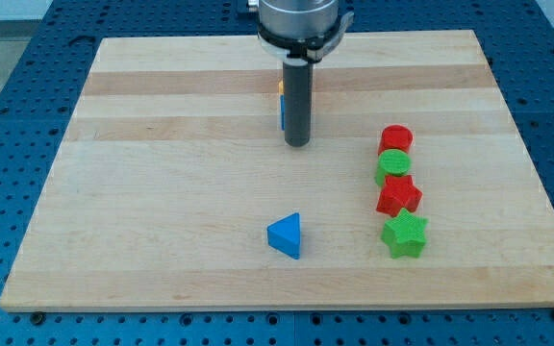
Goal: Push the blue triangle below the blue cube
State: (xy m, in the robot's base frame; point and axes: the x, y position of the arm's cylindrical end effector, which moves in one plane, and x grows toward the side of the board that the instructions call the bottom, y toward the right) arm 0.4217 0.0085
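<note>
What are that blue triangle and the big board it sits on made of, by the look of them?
The blue triangle looks like moulded or printed plastic: a single flat colour, matte, with crisp edges. The board appears to be pale wood, probably glued strips, since grain lines and lighter and darker bands run across it; its finish looks smooth with a faint sheen.

A pale wooden surface [162, 192] is lying flat, its planks running across the view in lighter and darker bands. A blue perforated bench [8, 86] is showing around it on every side, dotted with regular holes. Soft, even light is falling over everything, casting only faint shadows.
</note>
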